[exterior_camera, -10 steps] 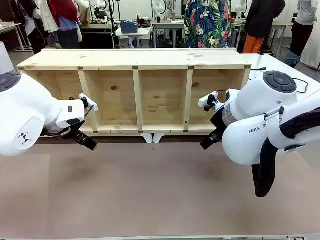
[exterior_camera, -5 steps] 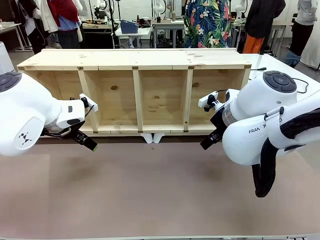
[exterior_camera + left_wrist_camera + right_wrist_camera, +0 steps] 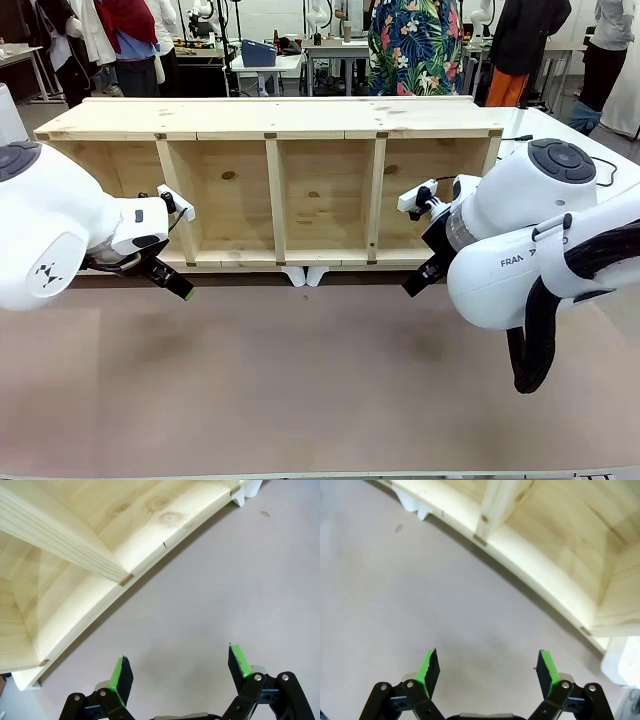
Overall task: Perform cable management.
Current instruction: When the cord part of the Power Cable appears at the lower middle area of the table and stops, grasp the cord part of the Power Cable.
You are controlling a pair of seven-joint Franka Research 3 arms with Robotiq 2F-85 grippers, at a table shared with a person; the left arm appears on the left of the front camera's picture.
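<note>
Hovering wide open, empty, before wooden shelf (image 3: 270,118): left gripper (image 3: 180,665), right gripper (image 3: 489,667); cable (image 3: 518,137) well beyond right gripper, past the shelf's end.

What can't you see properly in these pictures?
- Front view: the cable slips behind the right arm; where it goes is hidden.
- Front view: white bits peek from under the wooden shelf, which covers the rest.
- Right wrist view: a white lump is cut off by the picture's edge.
</note>
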